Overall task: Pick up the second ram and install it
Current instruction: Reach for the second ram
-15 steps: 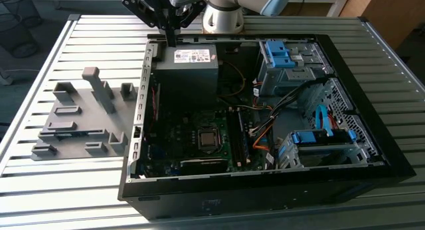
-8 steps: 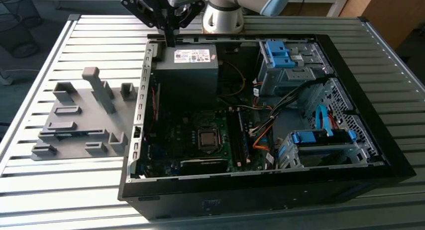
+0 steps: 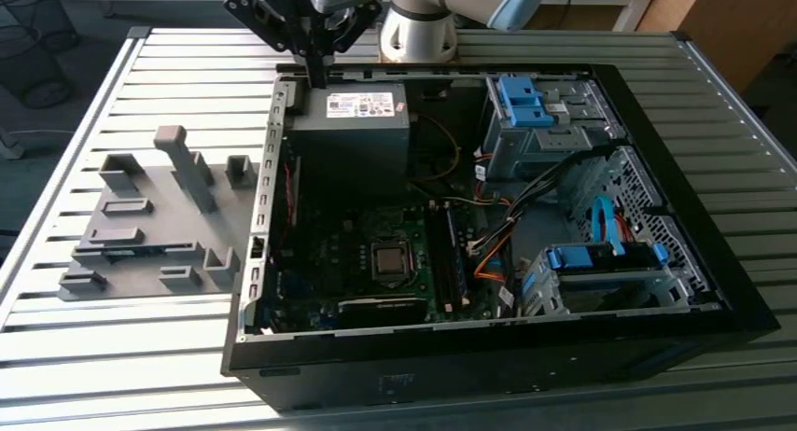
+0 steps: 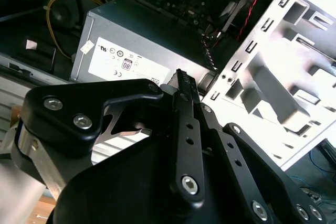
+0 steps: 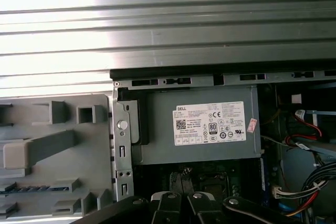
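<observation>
Currently we have the gripper hanging over the rear edge of the open case, just above the power supply. Its fingers are pinched together with nothing between them, as far as the exterior view and the second wrist view let us judge.

The second ram is not in hand. We take it to be the thin dark strip lying in a slot of the grey holder tray. It shows in the exterior view and the first wrist view, well apart from the gripper, on the exterior view's left of the case.

Our take on doing the pick well:
- Open the jaws wide before going down.
- Square them across the stick's flat faces, near mid-length.
- Lift straight up so the board doesn't bind in its slot.

Edges to mind:
- The tray's tall post stands near the slot.
- The case's metal side wall sits between the tray and the motherboard.
- Loose cables crowd the drive-cage side.

Open room is above the tray and the slatted surface.
</observation>
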{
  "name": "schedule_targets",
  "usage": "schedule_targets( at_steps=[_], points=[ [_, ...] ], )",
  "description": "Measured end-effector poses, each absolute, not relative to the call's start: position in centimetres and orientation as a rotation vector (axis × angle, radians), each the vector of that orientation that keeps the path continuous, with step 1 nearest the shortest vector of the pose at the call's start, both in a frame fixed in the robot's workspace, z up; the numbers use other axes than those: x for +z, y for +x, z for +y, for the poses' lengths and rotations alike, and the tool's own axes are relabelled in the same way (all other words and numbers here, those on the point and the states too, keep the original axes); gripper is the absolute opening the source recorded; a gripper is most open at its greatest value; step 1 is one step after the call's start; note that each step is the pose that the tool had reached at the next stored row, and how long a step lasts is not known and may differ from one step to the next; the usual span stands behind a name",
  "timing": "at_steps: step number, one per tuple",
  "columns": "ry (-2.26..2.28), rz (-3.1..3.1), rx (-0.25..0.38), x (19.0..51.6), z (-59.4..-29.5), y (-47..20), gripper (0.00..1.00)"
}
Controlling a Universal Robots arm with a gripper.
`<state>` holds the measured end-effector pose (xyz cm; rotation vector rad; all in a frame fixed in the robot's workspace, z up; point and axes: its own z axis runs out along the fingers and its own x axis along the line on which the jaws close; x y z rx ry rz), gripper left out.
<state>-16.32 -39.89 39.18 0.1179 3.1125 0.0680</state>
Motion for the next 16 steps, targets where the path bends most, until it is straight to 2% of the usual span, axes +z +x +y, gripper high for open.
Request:
schedule_targets(
  at_steps=[16],
  points=[
    [0.118,3.112,0.068,39.14,-39.89,-16.8,0.11]
  ],
)
